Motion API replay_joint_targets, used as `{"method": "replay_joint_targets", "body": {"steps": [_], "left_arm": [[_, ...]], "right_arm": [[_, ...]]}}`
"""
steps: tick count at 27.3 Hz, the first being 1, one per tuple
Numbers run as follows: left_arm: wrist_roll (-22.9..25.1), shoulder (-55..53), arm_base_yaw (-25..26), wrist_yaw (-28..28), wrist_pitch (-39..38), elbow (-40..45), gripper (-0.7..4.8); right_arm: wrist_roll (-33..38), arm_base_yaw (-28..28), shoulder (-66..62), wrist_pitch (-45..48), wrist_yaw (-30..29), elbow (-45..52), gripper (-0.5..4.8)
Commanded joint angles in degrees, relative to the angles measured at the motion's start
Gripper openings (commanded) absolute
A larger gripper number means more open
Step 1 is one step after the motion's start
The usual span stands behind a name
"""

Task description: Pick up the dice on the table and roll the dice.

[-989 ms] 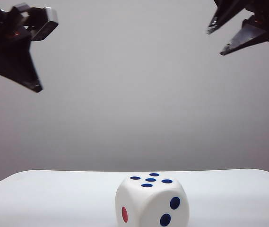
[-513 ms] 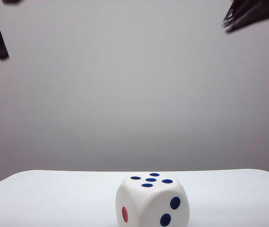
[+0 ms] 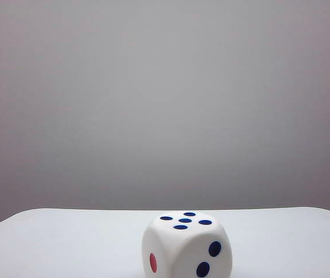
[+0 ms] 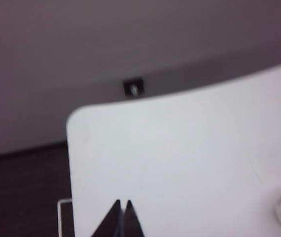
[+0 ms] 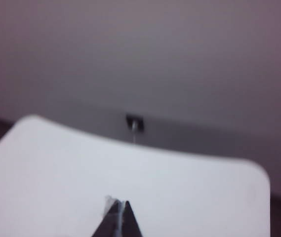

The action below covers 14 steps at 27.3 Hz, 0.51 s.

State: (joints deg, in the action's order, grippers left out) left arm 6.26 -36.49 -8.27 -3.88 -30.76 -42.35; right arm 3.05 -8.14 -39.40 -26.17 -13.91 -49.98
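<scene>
The dice (image 3: 187,246) sits on the white counter (image 3: 66,243) near its front edge, five blue pips on top, one red pip at the side. The left gripper (image 4: 121,206) and the right gripper (image 5: 117,207) hang above the counter, jaws together, holding nothing.

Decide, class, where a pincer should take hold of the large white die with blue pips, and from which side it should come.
Probably from above, closing on two opposite upright faces. The large white die with blue pips sits flat on the matte white table, five up, with open space overhead. Aim at mid-face, since the corners are rounded. Both the left pincer and the right pincer are shut and must open wide first.
</scene>
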Motion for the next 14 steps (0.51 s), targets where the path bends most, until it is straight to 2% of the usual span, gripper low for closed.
{"method": "replay_joint_targets", "body": {"steps": [1,5,7,13,14], "left_arm": [[-1.3,5.1,2.2,1.0,6.8,4.7,-0.05],[-8.2,14.7,3.4,2.6,16.7,14.5,-0.05],[-8.6,20.6,3.3,2.6,22.3,20.0,-0.05],[-8.9,28.7,3.3,2.8,23.2,26.8,-0.05],[-10.1,29.6,3.3,2.8,23.9,27.9,-0.05]], "right_arm": [[3.2,0.0,4.6,9.8,3.0,4.5,-0.08],[5.7,0.0,12.0,21.2,7.0,15.7,-0.08],[6.0,0.0,16.5,25.6,10.7,22.7,-0.08],[7.8,0.0,23.0,34.0,11.4,35.2,-0.08],[8.6,0.0,24.1,34.9,11.5,36.8,-0.08]]}}
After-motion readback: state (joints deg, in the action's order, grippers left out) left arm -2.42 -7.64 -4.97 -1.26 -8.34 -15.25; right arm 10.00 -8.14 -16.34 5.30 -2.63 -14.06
